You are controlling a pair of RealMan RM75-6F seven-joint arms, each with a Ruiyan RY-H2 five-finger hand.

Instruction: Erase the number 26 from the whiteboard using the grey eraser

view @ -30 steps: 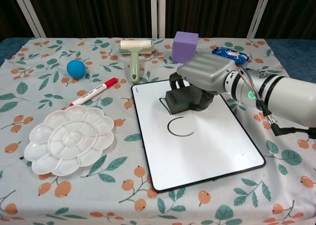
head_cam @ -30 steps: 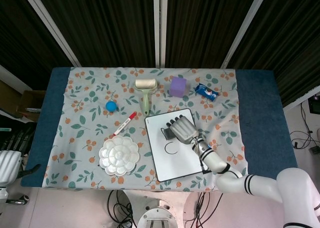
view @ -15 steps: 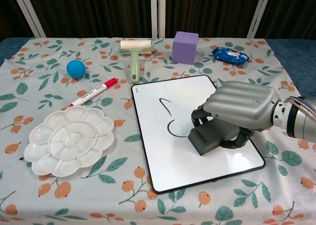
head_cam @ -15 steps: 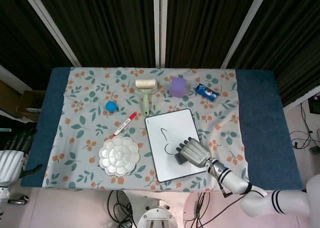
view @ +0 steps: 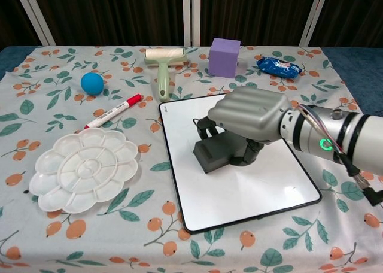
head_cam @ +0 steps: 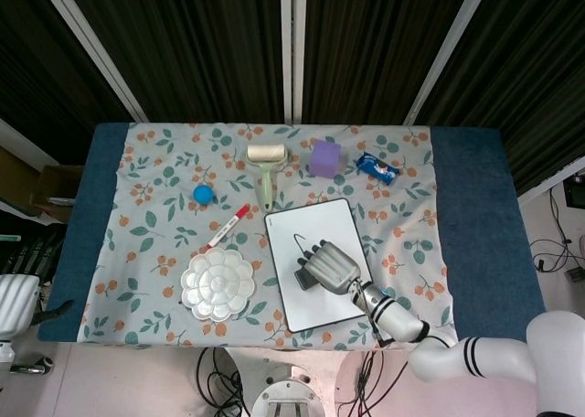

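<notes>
A white whiteboard [view: 263, 183] [head_cam: 334, 218] with a black rim lies on the floral cloth. My right hand [view: 248, 114] [head_cam: 329, 263] grips the grey eraser [view: 210, 153] [head_cam: 302, 280] and presses it flat on the board's left middle. A short black stroke [view: 195, 122] [head_cam: 296, 240] shows just above the eraser; any other writing is hidden under the hand and eraser. My left hand is at the far left edge of the head view, beside the table.
A white flower-shaped palette [view: 84, 168], a red marker [view: 114, 111] and a blue ball [view: 92, 82] lie left of the board. Behind it are a green roller [view: 163, 66], a purple cube [view: 224, 56] and a blue packet [view: 278, 66].
My right hand has swept the eraser from the board's lower right up and left to its middle. The curved stroke seen earlier no longer shows; only a short mark remains visible.
</notes>
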